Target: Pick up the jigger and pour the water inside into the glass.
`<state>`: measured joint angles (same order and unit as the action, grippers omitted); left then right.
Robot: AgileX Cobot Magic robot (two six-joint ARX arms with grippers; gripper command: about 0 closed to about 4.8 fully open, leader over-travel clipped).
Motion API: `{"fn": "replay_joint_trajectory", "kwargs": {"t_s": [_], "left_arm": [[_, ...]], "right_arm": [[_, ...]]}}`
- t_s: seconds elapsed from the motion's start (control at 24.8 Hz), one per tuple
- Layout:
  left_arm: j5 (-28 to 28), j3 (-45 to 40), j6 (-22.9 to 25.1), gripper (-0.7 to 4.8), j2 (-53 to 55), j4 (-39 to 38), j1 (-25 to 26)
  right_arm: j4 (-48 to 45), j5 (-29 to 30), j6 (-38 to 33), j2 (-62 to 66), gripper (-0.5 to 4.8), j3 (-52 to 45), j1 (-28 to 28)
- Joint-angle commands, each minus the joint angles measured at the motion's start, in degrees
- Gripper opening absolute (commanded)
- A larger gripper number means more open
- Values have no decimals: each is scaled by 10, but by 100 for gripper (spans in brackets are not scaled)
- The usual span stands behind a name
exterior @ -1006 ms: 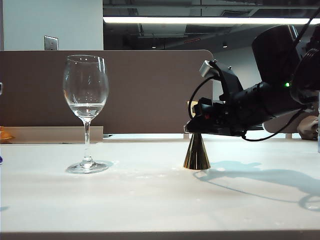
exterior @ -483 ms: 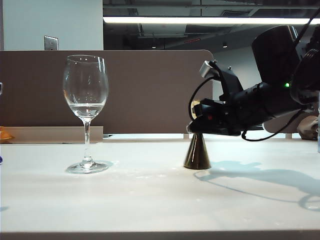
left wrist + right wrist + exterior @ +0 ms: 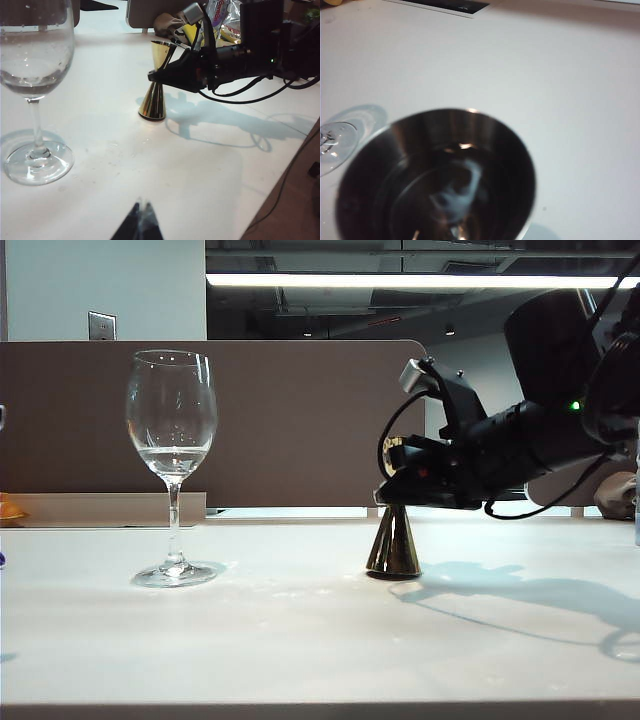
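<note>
- Since a second ago the right gripper (image 3: 392, 480) has drawn its fingers in around the jigger (image 3: 393, 542), and the jigger's foot still stands flat on the table (image 3: 300, 640); the glass (image 3: 172, 468) has not moved.
- The right gripper comes in level from the right side of the exterior view and is clamped on the jigger at its waist and upper cone, so only the gold lower cone shows below the black fingers.
- The jigger (image 3: 156, 82) is about mid-table, well apart from the glass and to its right as the exterior camera sees it.
- The left wrist camera shows the jigger's open top rim clear of the gripper (image 3: 159, 76).
- The right wrist camera looks straight down into the jigger (image 3: 437, 175): a dark, shiny bowl, with water (image 3: 452, 192) I can only half make out as a pale shimmer at the bottom.
- The glass (image 3: 32, 90) stands upright on its round foot, a shallow pool of clear liquid in the bowl; a slice of its foot (image 3: 335, 140) shows beside the jigger.
- The left gripper (image 3: 140, 225) is only a dark tip at the edge of its own camera's view, low over the table near the glass; its jaws are shut on nothing.
</note>
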<state>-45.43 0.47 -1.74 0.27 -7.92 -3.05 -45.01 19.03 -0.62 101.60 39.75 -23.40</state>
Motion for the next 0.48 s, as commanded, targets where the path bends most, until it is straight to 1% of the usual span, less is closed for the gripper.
{"fn": "replay_joint_trajectory", "kwargs": {"t_s": [0.04, 0.2, 0.48], "left_arm": [[-3, 0, 3, -5, 1, -2, 1], [-3, 0, 3, -5, 1, -2, 1], [-3, 0, 3, -5, 1, -2, 1]], "right_arm": [[7, 0, 14, -24, 7, 2, 0], [66, -1, 29, -55, 7, 13, 0], [186, 0, 39, -101, -2, 73, -2]]}}
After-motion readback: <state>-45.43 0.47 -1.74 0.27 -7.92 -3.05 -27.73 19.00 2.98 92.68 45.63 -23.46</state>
